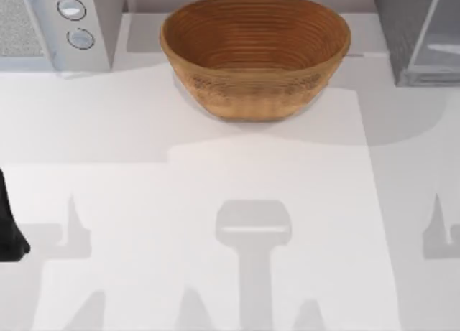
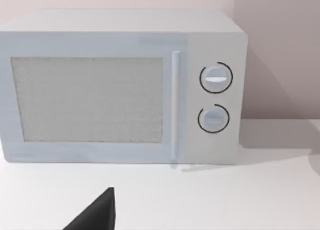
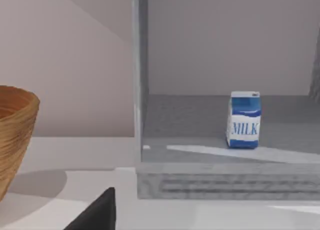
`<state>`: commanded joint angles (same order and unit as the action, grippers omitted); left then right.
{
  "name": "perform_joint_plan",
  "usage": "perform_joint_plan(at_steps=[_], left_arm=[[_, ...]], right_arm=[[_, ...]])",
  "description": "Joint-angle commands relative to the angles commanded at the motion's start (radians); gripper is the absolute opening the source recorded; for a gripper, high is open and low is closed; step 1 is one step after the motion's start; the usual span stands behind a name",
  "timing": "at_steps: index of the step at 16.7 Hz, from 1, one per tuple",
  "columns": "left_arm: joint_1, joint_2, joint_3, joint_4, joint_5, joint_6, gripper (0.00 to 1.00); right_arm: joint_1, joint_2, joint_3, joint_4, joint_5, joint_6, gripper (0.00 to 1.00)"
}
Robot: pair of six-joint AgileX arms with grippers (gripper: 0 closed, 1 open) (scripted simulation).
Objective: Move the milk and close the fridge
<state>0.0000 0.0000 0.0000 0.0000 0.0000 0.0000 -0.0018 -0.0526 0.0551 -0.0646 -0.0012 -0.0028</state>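
Note:
The milk (image 3: 244, 120), a small carton with a blue top and blue lettering on white, stands upright on the grey floor inside the open fridge (image 3: 220, 182). In the top view the fridge (image 1: 410, 36) sits at the table's far right corner, its grey side wall in view. A dark piece of my right gripper (image 3: 97, 215) shows low in the right wrist view, well short of the fridge's front lip and apart from the milk. My left arm (image 1: 10, 227) is parked at the table's left edge, and a dark piece of my left gripper (image 2: 97, 215) faces the microwave.
A large woven basket (image 1: 255, 54) stands at the back centre, also at the edge of the right wrist view (image 3: 12, 135). The white microwave (image 1: 61, 26) with two round knobs occupies the back left corner (image 2: 120, 90). White tabletop (image 1: 230, 223) stretches across the front.

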Motion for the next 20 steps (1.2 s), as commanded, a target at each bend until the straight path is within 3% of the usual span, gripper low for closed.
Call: perform_joint_plan(at_steps=[5,14,20], left_arm=[[0.000,0.000,0.000,0.000,0.000,0.000,1.00],[0.000,0.000,0.000,0.000,0.000,0.000,1.00],[0.000,0.000,0.000,0.000,0.000,0.000,1.00]], right_arm=[[-0.001,-0.231,0.194,-0.313,0.003,-0.012,1.00],[0.001,-0.657,0.535,-1.187,0.007,-0.014,1.00],[0.002,-0.752,0.609,-1.405,0.008,-0.009,1.00]])
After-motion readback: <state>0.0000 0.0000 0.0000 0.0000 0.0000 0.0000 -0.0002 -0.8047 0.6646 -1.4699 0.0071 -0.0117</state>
